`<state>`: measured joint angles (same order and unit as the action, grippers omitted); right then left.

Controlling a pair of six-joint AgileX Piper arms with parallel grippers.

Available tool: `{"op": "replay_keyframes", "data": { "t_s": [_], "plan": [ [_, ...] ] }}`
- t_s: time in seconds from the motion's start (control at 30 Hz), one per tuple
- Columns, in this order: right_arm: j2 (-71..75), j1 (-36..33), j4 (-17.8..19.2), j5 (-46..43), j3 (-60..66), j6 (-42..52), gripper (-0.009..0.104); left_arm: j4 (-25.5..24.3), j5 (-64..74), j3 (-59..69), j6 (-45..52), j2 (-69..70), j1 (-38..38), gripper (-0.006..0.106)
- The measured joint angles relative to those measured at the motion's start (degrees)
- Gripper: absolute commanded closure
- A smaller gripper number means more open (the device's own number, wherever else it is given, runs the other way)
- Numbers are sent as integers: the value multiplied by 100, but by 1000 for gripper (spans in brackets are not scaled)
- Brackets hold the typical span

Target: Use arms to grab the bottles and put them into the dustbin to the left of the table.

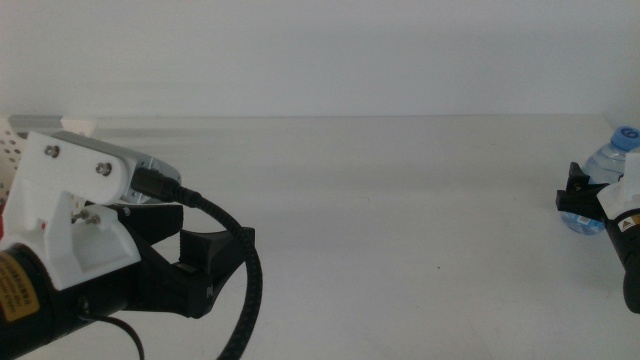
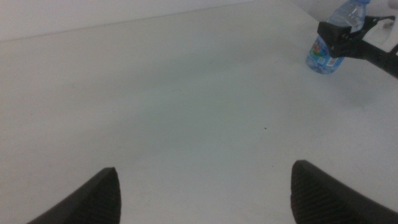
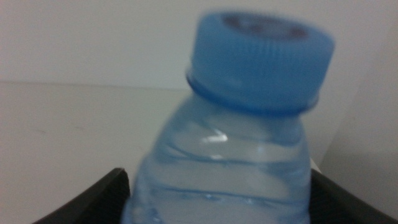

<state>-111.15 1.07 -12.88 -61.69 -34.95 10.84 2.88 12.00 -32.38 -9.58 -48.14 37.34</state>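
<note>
Left gripper (image 1: pixel 205 265): high at the near left of the table (image 1: pixel 400 220); jaws spread wide, holding nothing

Right gripper (image 1: pixel 580 200): at the far right edge; its jaws sit on both sides of the water bottle (image 1: pixel 603 175); cannot tell if they pinch it

Water bottle: upright, blue cap on top

Dustbin (image 1: pixel 12 150): far left, mostly hidden

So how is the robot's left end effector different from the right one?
The left end effector is open with nothing between its jaws, only bare table; the right end effector has the water bottle between its jaws. In the middle view, the left one sits at the table's left side, the right one at the far right edge. Both have dark jaws.
</note>
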Motion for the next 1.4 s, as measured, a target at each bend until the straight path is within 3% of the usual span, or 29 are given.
{"op": "replay_keyframes", "data": {
  "t_s": [0.1,0.17,0.23,0.33,0.53,0.73,0.87,1.13,1.4],
  "plan": [
    [-188,0,-61,-5,-83,0,16,0,0,0,0,0,0,10],
    [-251,0,-61,-5,-95,0,27,0,0,0,0,0,0,10],
    [-269,0,-43,-5,-95,0,49,0,0,0,0,0,0,10],
    [-269,0,-17,-12,-95,-64,95,0,0,0,0,0,0,10],
    [40,-364,397,569,-160,-512,95,0,0,0,0,0,0,10],
    [358,-1460,1254,1784,-1156,-734,95,0,0,0,0,0,0,10],
    [306,-2264,1589,2596,-2077,-1004,95,0,0,0,0,0,0,10],
    [-471,-3493,1835,3216,-3519,-1084,95,0,0,0,0,0,0,10],
    [-1143,-4181,2088,3256,-3815,-1084,95,0,0,0,0,0,0,10]
  ]
}}
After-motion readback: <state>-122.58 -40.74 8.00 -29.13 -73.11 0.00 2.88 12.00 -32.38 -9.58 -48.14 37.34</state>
